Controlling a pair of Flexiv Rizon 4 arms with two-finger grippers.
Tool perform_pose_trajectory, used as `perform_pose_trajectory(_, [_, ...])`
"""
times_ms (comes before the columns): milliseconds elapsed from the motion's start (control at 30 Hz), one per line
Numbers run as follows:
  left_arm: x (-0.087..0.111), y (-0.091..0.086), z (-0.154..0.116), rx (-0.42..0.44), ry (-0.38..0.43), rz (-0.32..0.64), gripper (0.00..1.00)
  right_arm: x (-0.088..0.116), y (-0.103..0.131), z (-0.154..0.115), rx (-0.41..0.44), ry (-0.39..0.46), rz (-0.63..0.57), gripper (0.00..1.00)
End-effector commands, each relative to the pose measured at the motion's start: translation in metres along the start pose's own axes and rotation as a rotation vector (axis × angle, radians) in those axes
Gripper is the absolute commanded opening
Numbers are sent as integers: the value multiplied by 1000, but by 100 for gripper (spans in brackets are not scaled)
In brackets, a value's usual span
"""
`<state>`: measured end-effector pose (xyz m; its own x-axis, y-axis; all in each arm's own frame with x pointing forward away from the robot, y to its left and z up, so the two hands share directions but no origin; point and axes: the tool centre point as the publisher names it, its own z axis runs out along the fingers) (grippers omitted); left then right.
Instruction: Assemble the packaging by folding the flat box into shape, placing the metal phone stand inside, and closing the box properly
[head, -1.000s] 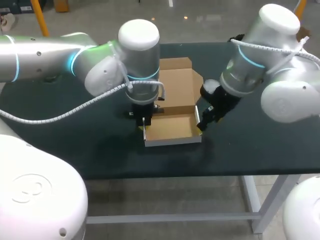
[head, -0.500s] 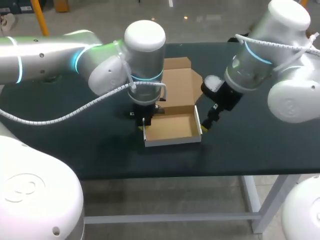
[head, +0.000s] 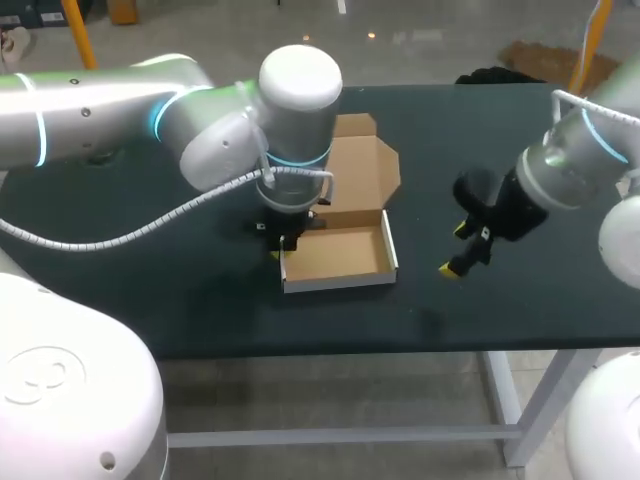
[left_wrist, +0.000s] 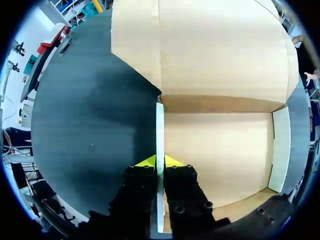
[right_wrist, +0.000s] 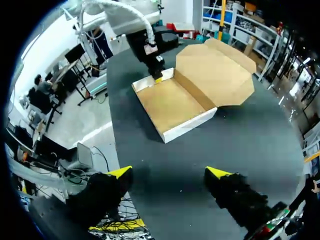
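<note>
The cardboard box (head: 338, 256) stands folded into an open tray on the dark table, its lid (head: 362, 165) raised behind it. My left gripper (head: 284, 244) is at the tray's left side. In the left wrist view this gripper (left_wrist: 159, 162) is shut on the thin white left wall (left_wrist: 159, 131), one yellow tip on each side. My right gripper (head: 456, 250) hangs open to the right of the box, apart from it. From the right wrist, the open fingers (right_wrist: 169, 172) are over bare table, with the box (right_wrist: 172, 107) ahead. No phone stand is in view.
The dark table (head: 170, 270) stretches out left of the box and to its right around my right gripper. Its front edge (head: 400, 345) runs close below the box. My left arm (head: 230, 130) crosses over the table's back left.
My right gripper has drawn away from the box's right wall, out to the right. The box and my left gripper have shifted slightly left, the grip on the wall unchanged.
</note>
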<state>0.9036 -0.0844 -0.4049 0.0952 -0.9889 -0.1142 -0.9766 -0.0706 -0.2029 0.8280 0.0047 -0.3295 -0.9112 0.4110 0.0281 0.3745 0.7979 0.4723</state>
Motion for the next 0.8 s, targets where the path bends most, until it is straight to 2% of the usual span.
perform_pose_trajectory(33, [-1, 4, -4, 19, -38, 13, 0, 3, -8, -6, -65, 9, -23, 100])
perform_pose_trajectory(300, [-7, 2, 6, 46, -176, 10, 0, 6, -8, -6, -60, 13, -60, 100])
perform_pose_trajectory(800, [-18, -2, 17, 107, -323, 21, 0, 9, -5, -4, -52, 19, -72, 100])
